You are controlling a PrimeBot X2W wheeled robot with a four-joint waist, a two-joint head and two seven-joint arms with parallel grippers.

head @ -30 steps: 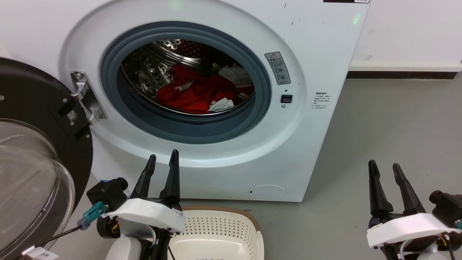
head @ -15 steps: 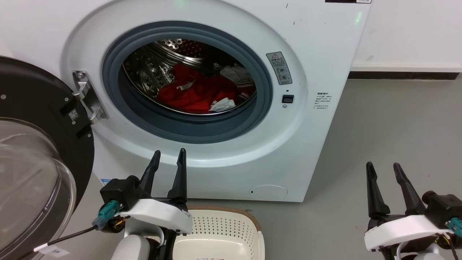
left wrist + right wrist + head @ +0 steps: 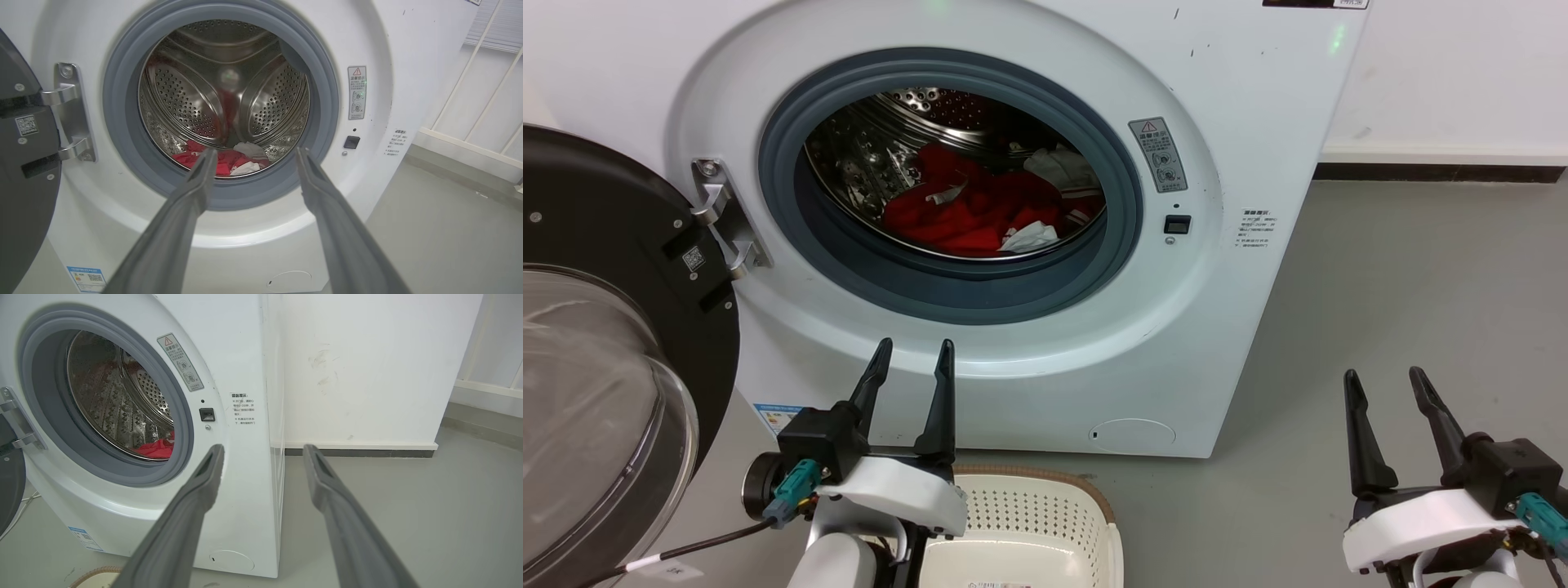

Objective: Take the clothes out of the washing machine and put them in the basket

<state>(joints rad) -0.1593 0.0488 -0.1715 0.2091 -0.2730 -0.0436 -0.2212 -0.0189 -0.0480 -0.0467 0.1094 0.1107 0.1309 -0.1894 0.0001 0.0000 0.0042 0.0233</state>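
Bright, even indoor light; glints on the steel drum (image 3: 261, 102); blurry left end effector fingers (image 3: 171, 245).

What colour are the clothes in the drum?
The clothes are bright red with white patches; clearest in the head view.

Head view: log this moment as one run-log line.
door open | clothes in washing machine | basket on floor | left gripper open, nothing held | right gripper open, nothing held
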